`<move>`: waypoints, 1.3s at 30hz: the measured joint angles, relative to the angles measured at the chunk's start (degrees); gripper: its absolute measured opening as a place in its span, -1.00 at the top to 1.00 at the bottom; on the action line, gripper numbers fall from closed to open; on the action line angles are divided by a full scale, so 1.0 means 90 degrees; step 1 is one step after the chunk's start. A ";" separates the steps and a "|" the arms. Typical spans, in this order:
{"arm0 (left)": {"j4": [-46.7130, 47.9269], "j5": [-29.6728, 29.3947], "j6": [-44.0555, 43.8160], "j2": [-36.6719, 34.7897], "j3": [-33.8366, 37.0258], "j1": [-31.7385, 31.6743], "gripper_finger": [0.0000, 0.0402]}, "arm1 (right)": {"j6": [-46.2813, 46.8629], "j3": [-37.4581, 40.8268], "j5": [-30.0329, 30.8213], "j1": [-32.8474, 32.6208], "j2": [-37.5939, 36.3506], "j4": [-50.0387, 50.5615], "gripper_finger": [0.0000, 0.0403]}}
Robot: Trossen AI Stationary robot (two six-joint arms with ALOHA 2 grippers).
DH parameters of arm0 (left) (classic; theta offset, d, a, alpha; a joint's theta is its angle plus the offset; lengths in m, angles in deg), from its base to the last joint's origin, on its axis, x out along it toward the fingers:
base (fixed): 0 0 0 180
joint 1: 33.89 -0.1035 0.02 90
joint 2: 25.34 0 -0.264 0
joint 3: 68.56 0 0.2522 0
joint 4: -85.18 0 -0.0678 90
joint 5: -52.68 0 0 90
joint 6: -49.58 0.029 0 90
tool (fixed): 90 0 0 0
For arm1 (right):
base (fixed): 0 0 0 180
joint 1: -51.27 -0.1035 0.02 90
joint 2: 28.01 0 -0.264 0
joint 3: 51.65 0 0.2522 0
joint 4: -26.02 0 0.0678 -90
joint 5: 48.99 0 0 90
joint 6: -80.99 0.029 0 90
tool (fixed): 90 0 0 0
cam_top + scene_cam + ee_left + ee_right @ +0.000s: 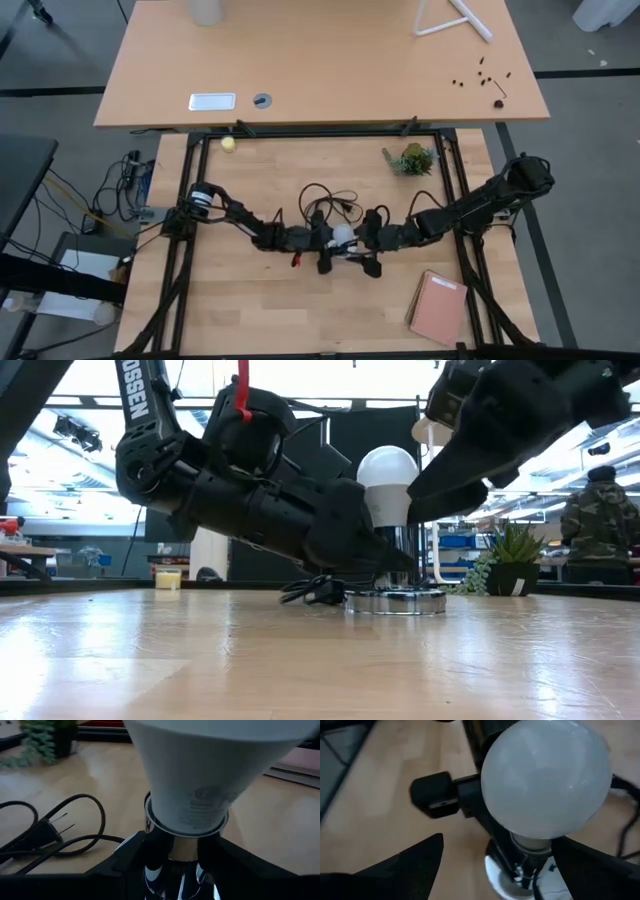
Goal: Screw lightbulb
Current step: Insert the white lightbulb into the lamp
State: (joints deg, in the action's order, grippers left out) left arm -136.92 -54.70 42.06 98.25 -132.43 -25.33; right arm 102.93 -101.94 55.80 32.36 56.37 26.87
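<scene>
The white lightbulb point(388, 478) stands upright with its base in the chrome stem point(401, 552) of the round silver socket disc point(395, 601), near the table's middle point(343, 236). My left gripper point(323, 243) reaches in low from the table's left and is shut on that stem. My right gripper point(368, 246) comes from the right and slants down, open. Its two fingers stand on either side of the bulb point(545, 775) without plainly touching it. My left gripper pinches the socket's chrome stem point(172, 857) between its two fingers point(130, 857), just under the bulb's neck. The fingers come nearly level from the table's left. The socket stays upright with its disc flat on the table.
The socket's black cord and plug point(325, 196) lie looped just behind the grippers. A small yellowish candle or jar and a potted plant point(412, 158) sit near the far edge, and a reddish notebook point(438, 307) lies at the near right. A person point(600, 520) stands beyond the table.
</scene>
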 joint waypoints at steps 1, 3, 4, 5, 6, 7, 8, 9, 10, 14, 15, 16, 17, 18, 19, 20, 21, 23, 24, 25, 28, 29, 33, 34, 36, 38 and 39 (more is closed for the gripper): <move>0.0009 0.0032 0.0004 0.0000 0.0000 0.0009 0.05 | 0.0120 0.0000 -0.0072 -0.0055 0.0000 -0.0002 -0.85; -0.0002 0.0029 -0.0007 0.0000 -0.0002 0.0016 0.05 | 0.0292 0.0000 -0.0415 -0.0168 -0.0039 0.0065 -0.85; -0.0019 -0.0067 -0.0044 0.0002 -0.0012 0.0010 0.05 | 0.0375 -0.0020 -0.0603 -0.0223 -0.0049 0.0074 -0.85; -0.0039 -0.0130 -0.0051 0.0005 -0.0016 -0.0011 0.05 | 0.0442 -0.0032 -0.0655 -0.0261 -0.0066 0.0159 -0.85; -0.0035 -0.0176 -0.0050 0.0005 -0.0015 -0.0021 0.05 | 0.0493 -0.0030 -0.0663 -0.0275 -0.0084 0.0309 -0.85; -0.0041 -0.0192 -0.0049 0.0005 -0.0012 -0.0020 0.05 | 0.0520 -0.0022 -0.0594 -0.0264 -0.0086 0.0434 -0.85; -0.0040 -0.0232 -0.0046 0.0005 -0.0013 -0.0016 0.05 | 0.0521 -0.0014 -0.0428 -0.0247 -0.0083 0.0529 -0.85; -0.0040 -0.0250 -0.0047 0.0005 -0.0015 -0.0016 0.05 | 0.0519 -0.0012 -0.0208 -0.0241 -0.0083 0.0562 -0.85; -0.0035 -0.0235 -0.0047 0.0005 -0.0015 -0.0016 0.05 | 0.0511 -0.0015 0.0010 -0.0230 -0.0092 0.0576 -0.85; -0.0039 -0.0186 -0.0026 0.0005 -0.0012 -0.0012 0.05 | 0.0294 -0.0015 0.0858 -0.0049 -0.0138 0.0831 -0.85; -0.0039 -0.0163 -0.0024 0.0005 -0.0010 -0.0011 0.05 | 0.0216 -0.0015 0.1031 0.0015 -0.0138 0.0854 -0.85; -0.0038 -0.0151 -0.0019 0.0005 -0.0010 -0.0011 0.05 | 0.0123 -0.0015 0.1103 0.0078 -0.0138 0.0859 -0.85; -0.0046 -0.0129 -0.0007 0.0005 -0.0010 -0.0011 0.05 | 0.0023 -0.0015 0.1104 0.0144 -0.0135 0.0814 -0.85; -0.0076 -0.0103 0.0025 0.0005 -0.0007 -0.0011 0.05 | -0.0081 -0.0015 0.1060 0.0213 -0.0110 0.0699 -0.85; -0.0094 -0.0080 0.0075 0.0006 -0.0002 -0.0010 0.05 | -0.0175 -0.0017 0.0970 0.0272 -0.0071 0.0565 -0.85; -0.0094 -0.0046 0.0117 0.0006 -0.0002 -0.0008 0.05 | -0.0264 -0.0017 0.0856 0.0319 -0.0018 0.0457 -0.85; -0.0083 -0.0015 0.0135 0.0005 -0.0005 -0.0006 0.05 | -0.0328 -0.0015 0.0679 0.0363 0.0043 0.0329 -0.85; -0.0085 0.0038 0.0151 0.0005 -0.0007 -0.0006 0.05 | -0.0447 -0.0017 0.0305 0.0395 0.0190 -0.0029 -0.85; -0.0075 0.0060 0.0141 0.0005 -0.0005 0.0002 0.05 | -0.0452 -0.0017 0.0224 0.0388 0.0235 -0.0081 -0.85; -0.0061 0.0051 0.0122 0.0005 -0.0005 0.0009 0.05 | -0.0412 -0.0018 0.0181 0.0373 0.0282 -0.0162 -0.85; -0.0046 0.0052 0.0113 0.0002 -0.0012 0.0009 0.05 | -0.0213 -0.0027 0.0273 0.0251 0.0281 -0.0074 -0.85; -0.0048 0.0028 0.0115 0.0002 -0.0013 0.0012 0.05 | -0.0161 -0.0027 0.0315 0.0200 0.0254 -0.0037 -0.85; -0.0049 0.0031 0.0113 0.0005 -0.0015 0.0021 0.05 | 0.0032 -0.0015 0.0442 -0.0023 0.0083 0.0211 -0.85; -0.0045 0.0029 0.0111 0.0005 -0.0015 0.0018 0.05 | 0.0109 -0.0013 0.0447 -0.0068 0.0035 0.0277 -0.85; -0.0047 0.0025 0.0096 0.0004 -0.0012 0.0018 0.05 | 0.0291 -0.0015 0.0434 -0.0174 -0.0048 0.0412 -0.85; -0.0049 -0.0008 0.0088 0.0004 -0.0013 0.0016 0.05 | 0.0371 -0.0015 0.0391 -0.0327 -0.0053 0.0419 -0.85; -0.0048 -0.0031 0.0086 0.0005 -0.0012 0.0012 0.05 | 0.0323 -0.0015 0.0410 -0.0389 -0.0053 0.0434 -0.85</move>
State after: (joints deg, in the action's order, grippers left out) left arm -137.36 -54.98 42.84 98.29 -132.54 -25.22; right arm 105.84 -102.08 59.49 28.85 55.88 30.77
